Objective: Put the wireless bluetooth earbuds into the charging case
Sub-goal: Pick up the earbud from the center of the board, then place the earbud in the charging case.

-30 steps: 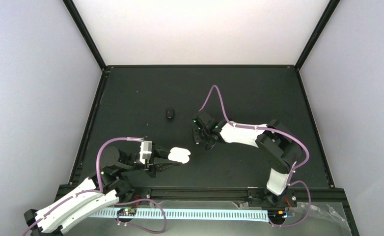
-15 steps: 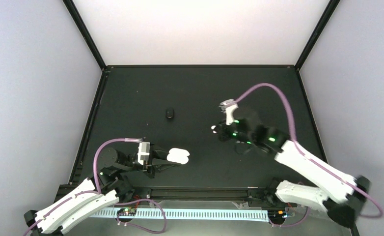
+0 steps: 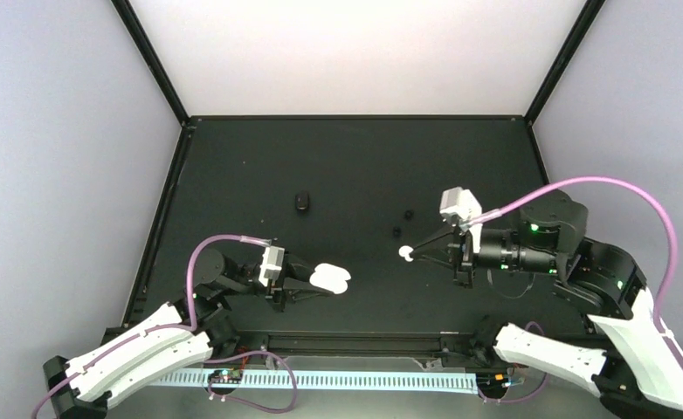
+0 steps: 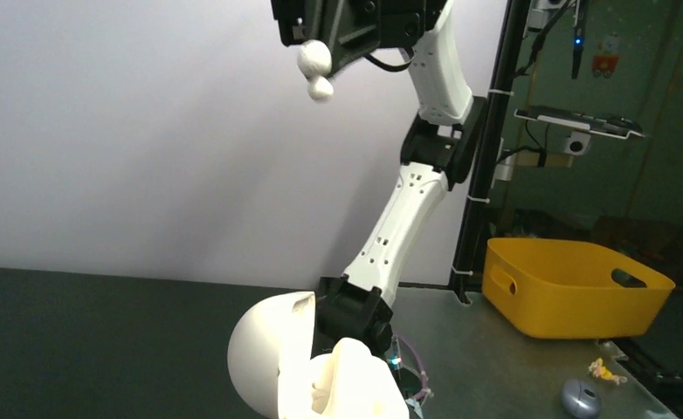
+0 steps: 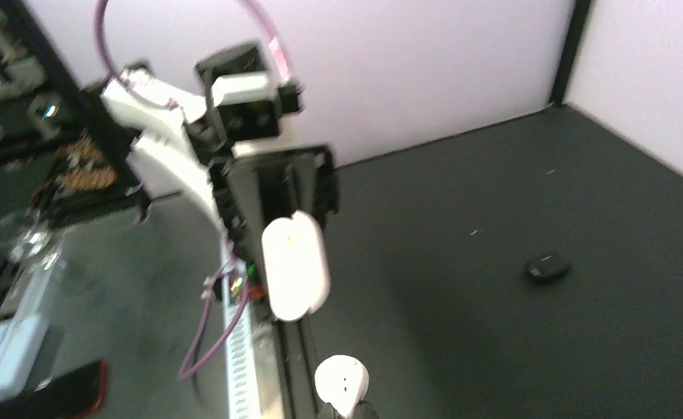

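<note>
**Above the dark table: a white earbud in one pincer, the open case in the other**

Over the near half of the table, both arms hold their loads clear of the surface, facing each other. The right pincer is closed tight on a white earbud, which pokes out past the fingertips toward the left arm. From the left wrist camera the earbud looks like a small curled white piece, high up against the pale back wall. From the right wrist camera it sits at the bottom edge of the picture, just beyond that arm's own tips.

The left pincer is clamped on the charging case, a rounded white shell held out toward the right arm. The left wrist view shows the case open, its domed lid swung back on the left side. What lies inside cannot be made out. Earbud and case are near each other but not touching, with the earbud a little further from the arm bases.

On the table beyond the right pincer lie a black earbud and a second black earbud, close together. A dark oval object rests alone further left, well apart from both arms.
</note>
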You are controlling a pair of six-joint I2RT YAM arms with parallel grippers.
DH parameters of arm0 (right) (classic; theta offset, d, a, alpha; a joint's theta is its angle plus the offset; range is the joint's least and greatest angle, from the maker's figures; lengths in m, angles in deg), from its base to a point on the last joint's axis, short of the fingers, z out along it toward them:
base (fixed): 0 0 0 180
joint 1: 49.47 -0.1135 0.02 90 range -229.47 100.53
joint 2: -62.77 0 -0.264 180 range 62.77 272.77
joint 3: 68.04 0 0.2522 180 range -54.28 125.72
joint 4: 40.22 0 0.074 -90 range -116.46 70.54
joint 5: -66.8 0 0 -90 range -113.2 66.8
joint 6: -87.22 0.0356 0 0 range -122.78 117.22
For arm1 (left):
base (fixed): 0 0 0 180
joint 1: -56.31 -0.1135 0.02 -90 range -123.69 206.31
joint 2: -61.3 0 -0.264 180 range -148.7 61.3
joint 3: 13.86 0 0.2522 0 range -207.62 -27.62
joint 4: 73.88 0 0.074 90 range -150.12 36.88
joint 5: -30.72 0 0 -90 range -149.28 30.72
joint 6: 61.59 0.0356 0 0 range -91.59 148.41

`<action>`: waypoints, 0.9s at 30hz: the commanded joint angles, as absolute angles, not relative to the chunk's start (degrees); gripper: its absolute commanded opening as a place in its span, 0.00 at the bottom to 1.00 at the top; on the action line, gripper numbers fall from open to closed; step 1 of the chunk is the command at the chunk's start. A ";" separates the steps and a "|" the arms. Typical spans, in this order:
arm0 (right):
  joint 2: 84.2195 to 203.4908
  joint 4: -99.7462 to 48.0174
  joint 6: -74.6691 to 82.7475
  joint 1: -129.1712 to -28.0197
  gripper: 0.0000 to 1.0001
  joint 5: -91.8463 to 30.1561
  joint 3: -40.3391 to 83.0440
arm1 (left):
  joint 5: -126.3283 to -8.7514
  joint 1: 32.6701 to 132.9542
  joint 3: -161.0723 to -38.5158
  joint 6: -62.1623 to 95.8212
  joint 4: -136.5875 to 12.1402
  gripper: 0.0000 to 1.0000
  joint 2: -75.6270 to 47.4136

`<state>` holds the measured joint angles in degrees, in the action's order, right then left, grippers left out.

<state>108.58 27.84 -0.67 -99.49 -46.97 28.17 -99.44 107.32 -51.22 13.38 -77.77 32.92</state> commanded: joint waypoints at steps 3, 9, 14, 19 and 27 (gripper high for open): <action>114.46 36.18 -5.49 -111.43 0.01 -42.60 31.62 | -104.02 107.29 -55.54 13.15 -82.09 0.01 29.03; 118.43 34.45 -6.66 -117.91 0.01 -36.87 32.34 | -106.55 107.37 -56.32 12.62 -83.48 0.02 26.17; 122.06 34.10 -8.57 -121.82 0.01 -32.70 32.87 | -108.30 107.39 -56.70 12.59 -83.68 0.02 24.94; 124.89 34.79 -9.60 -124.38 0.01 -29.75 34.19 | -109.52 107.47 -56.76 12.75 -83.55 0.02 24.56; 126.62 30.75 -7.40 -126.66 0.01 -28.66 33.67 | -108.16 107.47 -56.63 13.48 -83.39 0.02 24.31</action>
<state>126.76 33.85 -8.32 -125.87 -30.08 33.09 -107.59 107.34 -53.86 13.03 -81.20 24.53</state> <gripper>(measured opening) 0.012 0.223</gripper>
